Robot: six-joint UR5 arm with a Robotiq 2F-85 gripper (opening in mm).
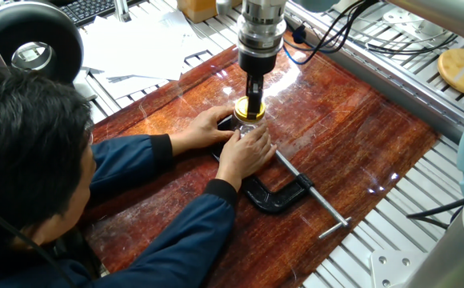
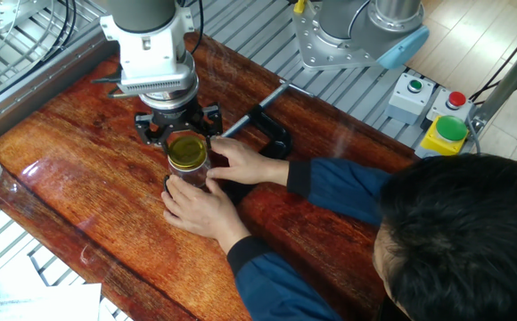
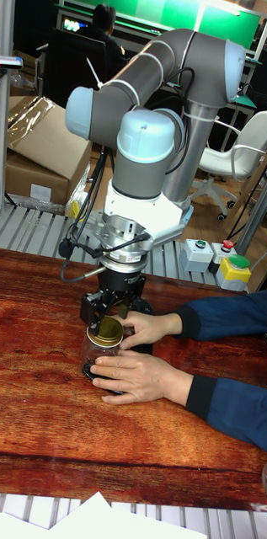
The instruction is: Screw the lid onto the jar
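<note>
Here the pincer (image 2: 184, 141) stands at the lid (image 2: 187, 151); whether its fingers clamp it cannot be told. Keep the axis vertical while hands steady the jar (image 3: 95, 351).

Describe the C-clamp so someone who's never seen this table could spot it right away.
Start at the red-brown wooden board on the metal table, then find the person's hands holding the jar under the gripper. Just past those hands, on the side away from the person's body, lies the C-clamp: flat on the board, black C-shaped frame with a long silver screw rod, the only dark metal tool there.
</note>
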